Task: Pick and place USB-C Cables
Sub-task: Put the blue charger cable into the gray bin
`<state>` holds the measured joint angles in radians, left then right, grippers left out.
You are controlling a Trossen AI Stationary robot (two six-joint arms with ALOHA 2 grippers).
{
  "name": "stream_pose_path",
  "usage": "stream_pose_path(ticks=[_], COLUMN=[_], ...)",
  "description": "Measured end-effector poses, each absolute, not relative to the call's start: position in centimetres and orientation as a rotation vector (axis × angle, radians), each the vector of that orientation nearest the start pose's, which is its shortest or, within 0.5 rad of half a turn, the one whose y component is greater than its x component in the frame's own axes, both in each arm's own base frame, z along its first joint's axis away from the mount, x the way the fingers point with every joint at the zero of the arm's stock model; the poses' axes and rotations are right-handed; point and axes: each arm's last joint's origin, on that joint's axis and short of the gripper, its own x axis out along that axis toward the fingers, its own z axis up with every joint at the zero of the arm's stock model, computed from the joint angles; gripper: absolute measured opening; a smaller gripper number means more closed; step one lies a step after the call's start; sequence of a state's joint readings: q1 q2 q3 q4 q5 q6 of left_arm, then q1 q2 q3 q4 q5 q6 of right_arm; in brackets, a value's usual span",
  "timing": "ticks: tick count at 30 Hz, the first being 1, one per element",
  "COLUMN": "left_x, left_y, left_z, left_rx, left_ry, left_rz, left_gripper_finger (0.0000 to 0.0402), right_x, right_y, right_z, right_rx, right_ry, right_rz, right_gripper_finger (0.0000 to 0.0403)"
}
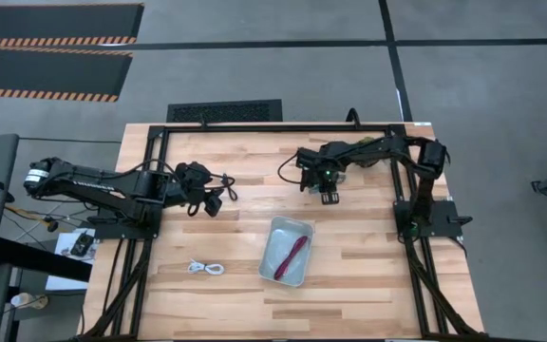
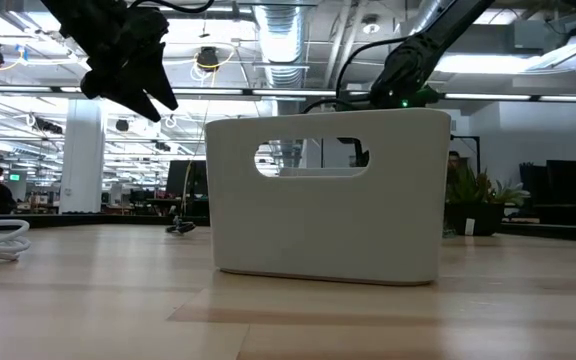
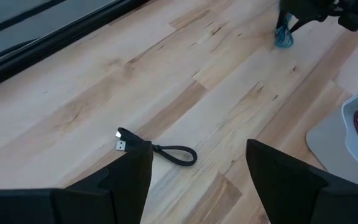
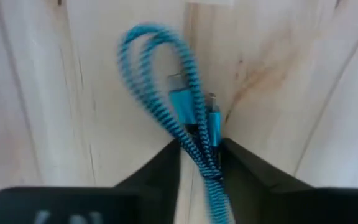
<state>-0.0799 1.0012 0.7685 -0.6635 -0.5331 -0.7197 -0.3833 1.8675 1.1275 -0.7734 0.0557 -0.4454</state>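
My right gripper [image 1: 329,193] is closing on the teal-blue cable [image 4: 166,81], over the far middle of the table, beyond the tray [image 1: 304,228]. The tray is a small grey-white bin, and the magenta-red cable [image 1: 291,256] lies inside it. My left gripper [image 1: 211,199] is open and empty, above the black cable [image 3: 160,149], which lies flat on the wood to the tray's far left. The white cable [image 1: 207,268] lies coiled on the table to the tray's left. In the left wrist view the teal cable [image 3: 283,37] shows under my right gripper. My right gripper has the folded teal-blue cable between its two fingers, several strands together [image 4: 199,149], just behind its two connectors [image 4: 211,118]. The fingers point down at the table. The looped end [image 4: 143,43] sticks out past the fingertips; whether it touches the wood, I cannot tell.
A black metal frame [image 1: 254,126] runs around the tabletop's edges. In the low view the tray's wall [image 2: 328,200] stands in the middle and hides what lies behind it. Bare wood lies near the table's front edge [image 1: 368,294].
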Motion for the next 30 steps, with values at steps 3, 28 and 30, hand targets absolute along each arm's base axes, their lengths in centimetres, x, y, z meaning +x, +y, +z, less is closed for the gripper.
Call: stream_pose_path(ticks=[3, 28, 30], left_x=[18.8, 19.5, 19.7], left_y=[0.0, -0.1, -0.1], left_z=[25.5, 26.2, 26.4], left_rx=[-0.390, -0.413, -0.412], left_ry=[0.659, 0.570, 0.548], left_rz=[0.703, 0.674, 0.662], left_gripper_finger=[0.0245, 0.0245, 0.0245], right_x=[29.9, 28.0, 27.3], right_y=[-12.6, -12.1, -11.7], right_z=[13.9, 22.5, 24.5], right_rx=[-0.092, 0.051, 0.065], right_ry=[1.530, 1.203, 1.117], right_rz=[-0.016, -0.287, -0.320], right_gripper_finger=[0.0074, 0.0006, 0.0006])
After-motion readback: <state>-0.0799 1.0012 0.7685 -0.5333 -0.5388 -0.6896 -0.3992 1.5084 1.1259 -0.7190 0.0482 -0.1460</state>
